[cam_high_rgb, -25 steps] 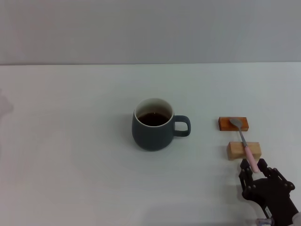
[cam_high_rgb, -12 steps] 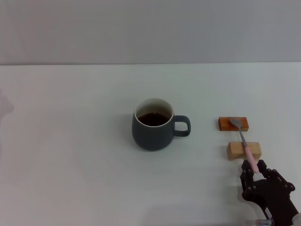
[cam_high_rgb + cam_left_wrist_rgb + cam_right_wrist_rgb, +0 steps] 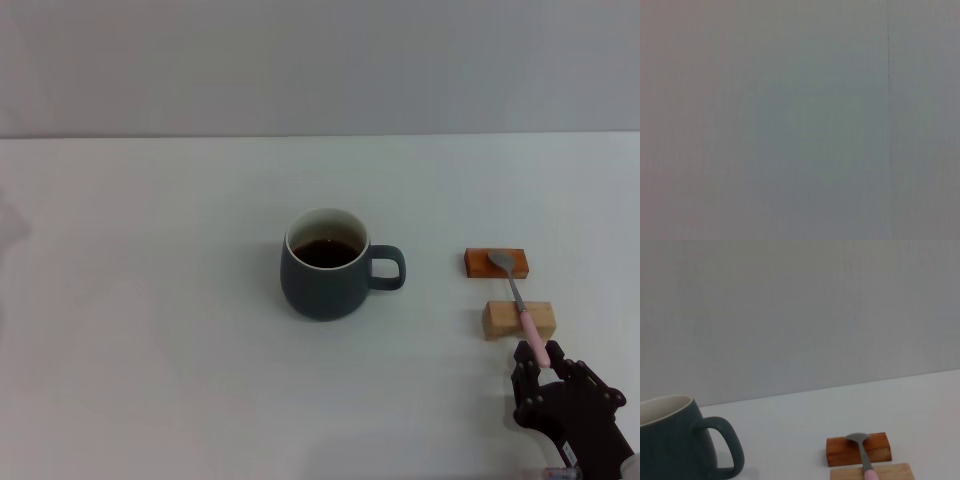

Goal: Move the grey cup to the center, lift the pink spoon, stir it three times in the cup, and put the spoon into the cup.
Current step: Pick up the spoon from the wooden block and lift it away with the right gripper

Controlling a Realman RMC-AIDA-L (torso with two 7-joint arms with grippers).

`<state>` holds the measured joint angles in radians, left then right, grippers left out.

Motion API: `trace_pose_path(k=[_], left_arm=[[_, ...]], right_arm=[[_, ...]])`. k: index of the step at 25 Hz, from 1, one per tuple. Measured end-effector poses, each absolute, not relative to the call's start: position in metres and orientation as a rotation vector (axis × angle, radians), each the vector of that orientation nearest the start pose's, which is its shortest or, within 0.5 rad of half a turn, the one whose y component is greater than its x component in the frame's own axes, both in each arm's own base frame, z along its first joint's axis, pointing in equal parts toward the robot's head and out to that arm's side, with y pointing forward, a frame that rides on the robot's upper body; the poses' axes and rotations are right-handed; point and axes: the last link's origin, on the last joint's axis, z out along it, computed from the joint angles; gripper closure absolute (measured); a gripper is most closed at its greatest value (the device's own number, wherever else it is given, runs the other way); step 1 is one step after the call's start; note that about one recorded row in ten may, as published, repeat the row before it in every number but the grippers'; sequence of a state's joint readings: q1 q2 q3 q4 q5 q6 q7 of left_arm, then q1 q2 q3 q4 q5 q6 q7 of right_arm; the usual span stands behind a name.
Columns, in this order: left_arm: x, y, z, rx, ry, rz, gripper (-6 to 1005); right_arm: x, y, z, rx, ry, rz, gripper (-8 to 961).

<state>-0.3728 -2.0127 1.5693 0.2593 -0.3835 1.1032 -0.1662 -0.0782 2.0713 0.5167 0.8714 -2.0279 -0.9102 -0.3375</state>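
The white tabletop (image 3: 150, 350) carries everything, and the grey cup (image 3: 322, 280) is the biggest thing on it, standing upright about at the middle with dark liquid inside and its loop handle turned toward the robot's right; judged from that spot, the step of moving it to the center looks done. Well apart from it on the right, two small blocks lie one behind the other: the orange-brown block (image 3: 496, 263) farther off and the light wooden block (image 3: 519, 319) nearer the robot. They appear to serve as a rest, since the pink spoon (image 3: 520, 305) bridges them, its grey metal bowl on the orange-brown block and its neck crossing the wooden one, so the pale pink handle sticks out raised off the surface, where fingers can get under and around it. The right end effector (image 3: 545, 368) sits low at the near right edge, its dark fingers set around the tip of that handle with a narrow gap; whether they have already closed on it I cannot tell. The spoon lies flat on its blocks, so lifting is not yet done, and the pick-up is probably the step in hand. The left end effector is out of view; its wrist camera shows only a blank grey surface.
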Motion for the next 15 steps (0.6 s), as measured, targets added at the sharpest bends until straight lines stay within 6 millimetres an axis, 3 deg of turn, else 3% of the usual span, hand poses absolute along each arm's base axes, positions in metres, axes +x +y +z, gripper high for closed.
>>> trace_pose_path(k=[15], left_arm=[[-0.3650,0.3419,0.0744,-1.286,-0.526,-0.671,1001]], right_arm=[[0.2908,0.1959,-0.1097,-1.673,0.888,0.581,695]])
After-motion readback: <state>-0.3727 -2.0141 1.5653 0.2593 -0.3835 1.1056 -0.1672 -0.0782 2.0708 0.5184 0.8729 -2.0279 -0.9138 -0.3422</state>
